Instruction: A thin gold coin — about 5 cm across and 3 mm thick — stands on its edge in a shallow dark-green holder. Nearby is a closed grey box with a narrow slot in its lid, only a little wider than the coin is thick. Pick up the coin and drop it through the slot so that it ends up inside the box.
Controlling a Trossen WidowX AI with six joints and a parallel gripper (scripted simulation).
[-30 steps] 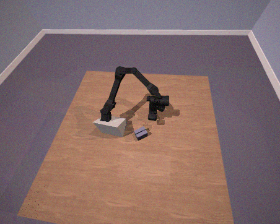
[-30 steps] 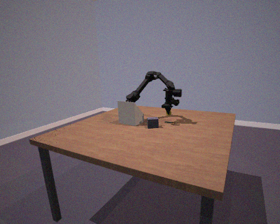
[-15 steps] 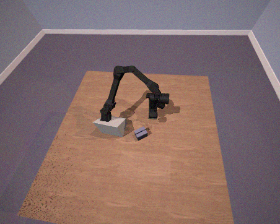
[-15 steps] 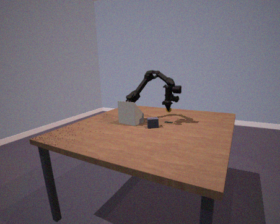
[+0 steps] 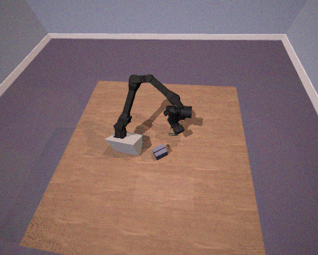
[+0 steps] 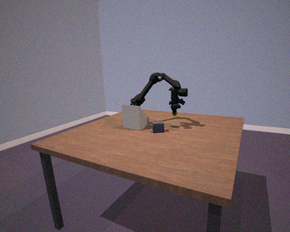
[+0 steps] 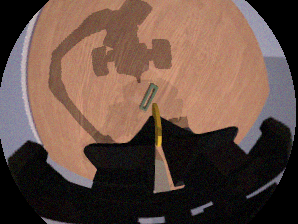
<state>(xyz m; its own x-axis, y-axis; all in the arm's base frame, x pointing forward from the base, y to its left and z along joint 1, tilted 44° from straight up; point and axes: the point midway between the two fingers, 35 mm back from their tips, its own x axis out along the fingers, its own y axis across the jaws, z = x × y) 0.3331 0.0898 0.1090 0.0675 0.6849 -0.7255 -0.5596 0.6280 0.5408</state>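
The gripper (image 5: 173,127) (image 6: 174,112) (image 7: 158,131) points down, shut on the gold coin (image 6: 174,114) (image 7: 158,125). The coin is edge-on between the fingertips in the wrist view, with its far part sticking out beyond them. It is held above the table. The dark-green holder (image 5: 173,134) (image 6: 174,126) (image 7: 145,107) lies empty on the table below, a little ahead of the coin in the wrist view. The grey box (image 5: 160,153) (image 6: 158,127) stands closed, to the left of the holder and nearer the top camera; a dark slot line crosses its lid.
A large pale wedge-shaped block (image 5: 126,145) (image 6: 131,118) stands at the arm's base, left of the grey box. The wooden table (image 5: 158,197) (image 6: 183,150) (image 7: 215,65) carries everything, and the arm's shadow falls across it.
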